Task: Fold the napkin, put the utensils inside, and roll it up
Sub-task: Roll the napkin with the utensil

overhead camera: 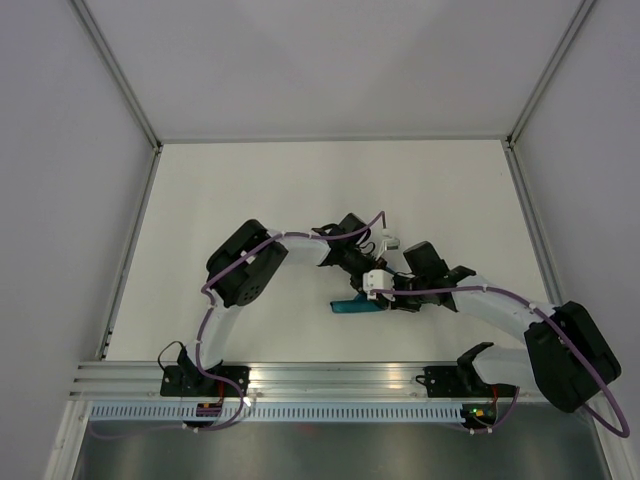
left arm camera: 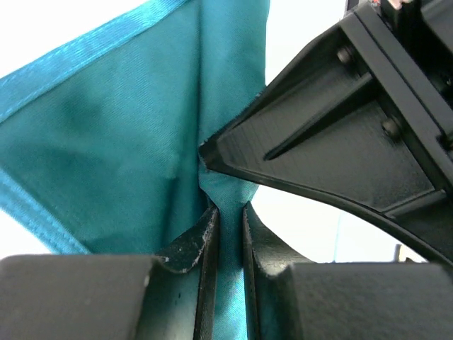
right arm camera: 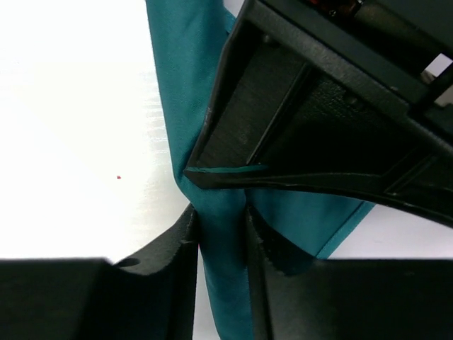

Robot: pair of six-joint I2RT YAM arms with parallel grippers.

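Observation:
The teal napkin lies bunched between my two grippers on the near half of the table, with only a small strip showing from above. In the left wrist view the napkin spreads out as a sheet and narrows into a fold that my left gripper is shut on. In the right wrist view a fold of the napkin fills the gap of my right gripper, whose fingers press it from both sides. The two grippers sit almost tip to tip. The utensils are out of view.
The white table is walled by grey panels on three sides. An aluminium rail with both arm bases runs along the near edge. The left arm's elbow juts out to the left.

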